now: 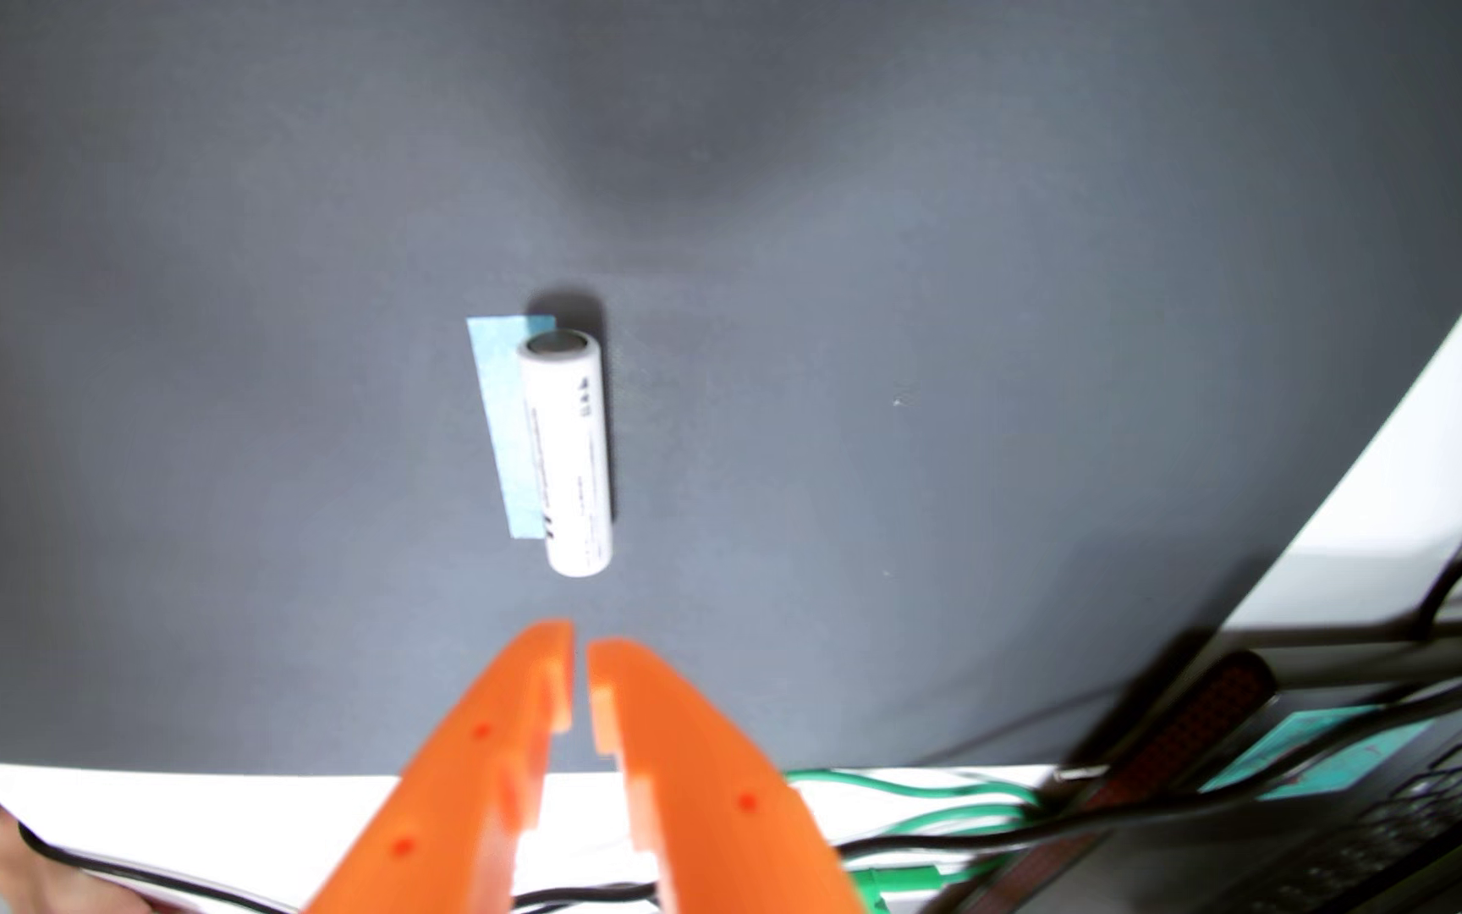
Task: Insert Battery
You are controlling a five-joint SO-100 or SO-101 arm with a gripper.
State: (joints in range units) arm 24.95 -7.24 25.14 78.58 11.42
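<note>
A: Wrist view. The orange gripper comes in from 6 o'clock, its two fingers nearly together with only a thin slit between the tips. Nothing in it.

B: And the battery?

A: Just past the fingertips toward 12, near frame centre. It lies flat on the grey mat, long axis running 12 to 6, the near rounded end close to the tips but clear of them. The far end shows a dark metal face.

B: The pale strip beside it?

A: A light blue tape strip on the mat, along the battery's 9 o'clock flank. The battery seems to lie on the tape's edge; I cannot tell whether it is stuck down.

B: So the step in hand is the pickup.

A: That is my reading. The fingers would need to spread wider than the cell before going down, then straddle it at mid-length, one finger at 3 and one at 9, closing across the round body. Gripping an end would let it pivot.

B: Surface?

A: White smooth sleeve with small dark print, a plain cylinder. Likely slippery and ready to roll toward 3 if nudged. The fingers are hard plastic with stepped notches on the inner faces, which could seat the curve.

B: Any holder in sight?

A: None. At 4 to 5 o'clock only a white table edge, dark and green cables, blurred equipment.
</note>
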